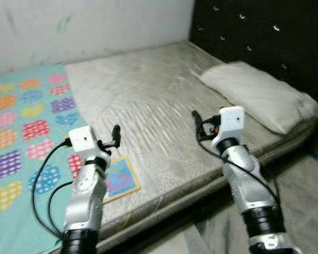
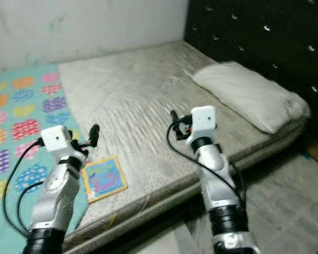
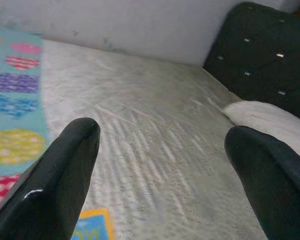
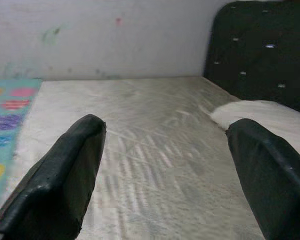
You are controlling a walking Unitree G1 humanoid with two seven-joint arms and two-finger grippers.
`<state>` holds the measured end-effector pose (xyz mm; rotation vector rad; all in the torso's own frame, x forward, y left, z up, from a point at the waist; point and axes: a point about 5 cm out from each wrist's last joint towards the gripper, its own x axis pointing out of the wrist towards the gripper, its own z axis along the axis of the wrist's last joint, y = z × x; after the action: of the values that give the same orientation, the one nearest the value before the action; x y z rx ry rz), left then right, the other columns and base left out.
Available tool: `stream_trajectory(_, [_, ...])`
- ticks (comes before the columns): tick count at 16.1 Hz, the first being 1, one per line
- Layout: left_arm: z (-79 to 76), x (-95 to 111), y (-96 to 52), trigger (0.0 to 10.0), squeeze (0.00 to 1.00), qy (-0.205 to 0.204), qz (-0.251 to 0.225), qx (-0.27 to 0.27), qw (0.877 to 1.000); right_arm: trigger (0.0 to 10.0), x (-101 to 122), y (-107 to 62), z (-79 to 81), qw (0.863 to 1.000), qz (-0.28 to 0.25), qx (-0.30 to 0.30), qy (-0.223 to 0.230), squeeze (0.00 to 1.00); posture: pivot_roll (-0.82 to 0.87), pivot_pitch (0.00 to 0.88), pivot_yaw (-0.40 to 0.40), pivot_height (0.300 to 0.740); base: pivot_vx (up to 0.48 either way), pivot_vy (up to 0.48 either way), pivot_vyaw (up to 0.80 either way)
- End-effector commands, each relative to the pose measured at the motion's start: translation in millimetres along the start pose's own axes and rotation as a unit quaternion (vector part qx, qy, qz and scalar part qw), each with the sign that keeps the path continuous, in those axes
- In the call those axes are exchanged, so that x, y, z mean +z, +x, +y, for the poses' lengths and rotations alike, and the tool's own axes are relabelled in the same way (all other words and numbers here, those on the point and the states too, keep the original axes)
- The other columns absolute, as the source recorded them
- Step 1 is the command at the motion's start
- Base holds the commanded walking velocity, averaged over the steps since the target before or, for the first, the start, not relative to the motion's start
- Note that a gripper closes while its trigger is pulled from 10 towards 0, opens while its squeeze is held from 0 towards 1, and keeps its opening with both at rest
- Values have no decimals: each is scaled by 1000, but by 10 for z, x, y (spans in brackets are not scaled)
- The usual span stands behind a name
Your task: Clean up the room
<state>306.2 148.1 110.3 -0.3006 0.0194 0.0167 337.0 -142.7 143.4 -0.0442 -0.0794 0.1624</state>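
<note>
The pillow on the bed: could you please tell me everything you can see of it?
The pillow is off-white, soft-looking cloth, plump and somewhat creased, roughly oblong. It lies flat on the bare grey mattress at the head end, close to the dark tufted headboard, on the robot's right, its outer end near the mattress edge. Nothing rests on it. The right gripper hovers apart from it, fingers open, as is the left gripper.

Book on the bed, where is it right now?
In the left eye view the book lies flat near the mattress's front edge, on the robot's left, beside the heart-patterned blanket and just beyond the left pincer.
</note>
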Motion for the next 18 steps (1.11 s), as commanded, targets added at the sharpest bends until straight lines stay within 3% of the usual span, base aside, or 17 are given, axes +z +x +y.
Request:
stream_trajectory(1, [35,-9,-3,10000,0,7,2,4,1000,10000,45,22,19,1000,-7,0,3,0,-95,0,40,740,0,0,-800])
stream_trajectory(5, [31,-8,-4,10000,0,8,1,2,1000,10000,48,24,18,1000,-9,1,0,0,-95,0,39,740,0,0,-800])
stream_trajectory(11, [29,-20,-2,10000,0,10,4,3,1000,10000,55,32,13,1000,-12,1,-2,0,-93,0,39,740,0,0,0])
stream_trajectory(18, [20,-26,-4,10000,0,9,4,4,1000,10000,50,32,15,1000,-10,1,-2,0,-93,0,38,740,0,0,-766])
